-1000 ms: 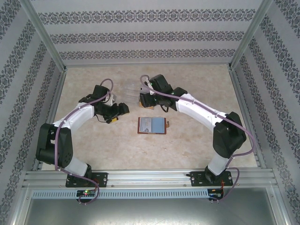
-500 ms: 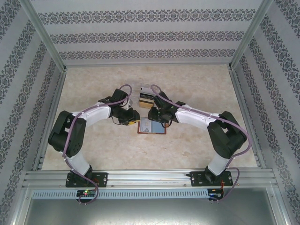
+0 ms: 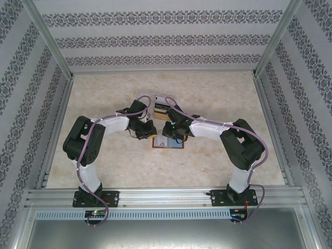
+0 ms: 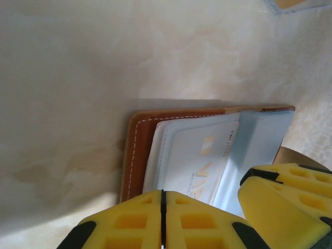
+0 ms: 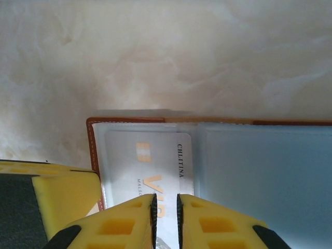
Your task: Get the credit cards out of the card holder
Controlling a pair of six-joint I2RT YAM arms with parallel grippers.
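The brown card holder (image 3: pixel 168 142) lies open on the table, with pale credit cards in its clear sleeves. In the left wrist view its stitched brown edge (image 4: pixel 137 150) frames a sleeved card (image 4: pixel 199 161). My left gripper (image 3: pixel 147 130) is shut, its yellow jaws pressed together with nothing between them (image 4: pixel 162 218), low over the holder's left edge. My right gripper (image 3: pixel 173 129) hovers over the left-hand credit card (image 5: pixel 148 166), printed with gold letters. Its jaws (image 5: pixel 166 218) stand a narrow gap apart, and the card shows through the gap. The two grippers are almost touching.
A clear plastic case with cards (image 3: pixel 162 102) in it lies on the table just behind the grippers; one corner of it (image 4: pixel 290 4) shows in the left wrist view. Patterned walls and metal posts enclose the marbled tabletop (image 3: pixel 218 166).
The left arm swung inward, the right came forward from the back of the table, and both came down over the card holder. Both grippers closed from wide open, the left fully and the right to a narrow gap.
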